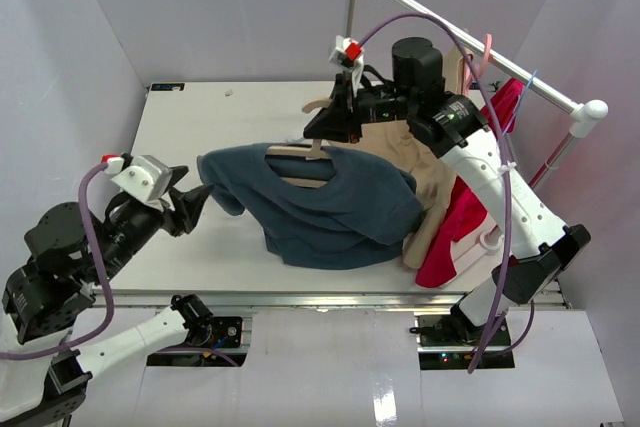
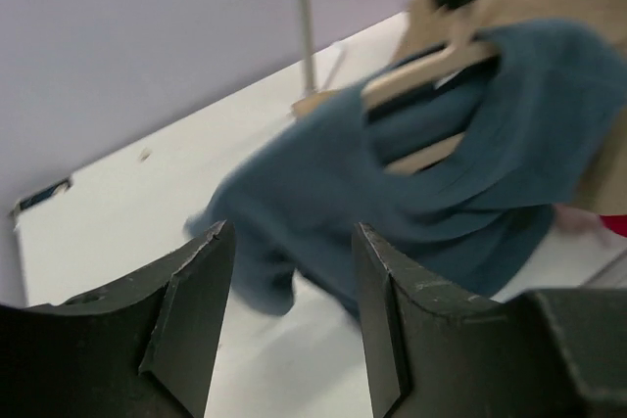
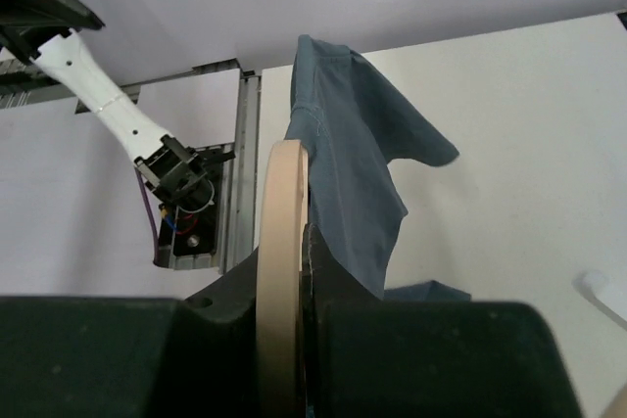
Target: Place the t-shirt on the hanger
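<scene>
The slate-blue t-shirt (image 1: 335,209) is draped over the pale wooden hanger (image 1: 298,154) in the middle of the table, its lower part resting on the table top. My right gripper (image 1: 328,125) is shut on the hanger just below the hook; in the right wrist view the wood (image 3: 281,232) is pinched between the jaws and the t-shirt (image 3: 343,173) hangs beyond it. My left gripper (image 1: 203,201) stands open beside the left sleeve. In the left wrist view nothing lies between its fingers (image 2: 196,310), and the t-shirt (image 2: 470,173) and hanger (image 2: 431,61) are just ahead.
A clothes rack with a white rod (image 1: 460,37) stands at the back right, holding a tan garment (image 1: 432,187), a red garment (image 1: 455,237), a pink hanger (image 1: 485,52) and a thin blue hanger (image 1: 528,82). The rack's post (image 2: 306,17) rises behind the t-shirt.
</scene>
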### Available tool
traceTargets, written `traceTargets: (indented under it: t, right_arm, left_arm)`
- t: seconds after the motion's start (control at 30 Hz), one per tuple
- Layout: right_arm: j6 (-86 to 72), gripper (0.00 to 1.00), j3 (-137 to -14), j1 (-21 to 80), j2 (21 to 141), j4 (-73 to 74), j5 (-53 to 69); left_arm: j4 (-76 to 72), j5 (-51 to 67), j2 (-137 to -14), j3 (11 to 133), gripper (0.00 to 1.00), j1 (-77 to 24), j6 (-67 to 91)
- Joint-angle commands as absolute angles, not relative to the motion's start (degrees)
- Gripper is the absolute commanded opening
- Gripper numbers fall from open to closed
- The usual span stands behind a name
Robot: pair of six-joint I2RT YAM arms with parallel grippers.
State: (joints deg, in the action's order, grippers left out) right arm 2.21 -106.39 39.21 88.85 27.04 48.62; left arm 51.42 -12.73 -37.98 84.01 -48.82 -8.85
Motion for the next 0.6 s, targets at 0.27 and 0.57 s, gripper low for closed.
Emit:
traceTargets:
  t: [0.27,0.57]
  right_arm:
    - [5.4,0.08,-98.3,48.0,80.8,16.8,50.2]
    - [2.2,0.08,-92.0,48.1,76.2,7.9,51.1]
  left_arm:
    - [53.4,19.2,-59.3,92.0,0.51,-48.7,-12.2]
    - [49.9,21.6,-58.6,86.2,0.36,-48.8,-12.5]
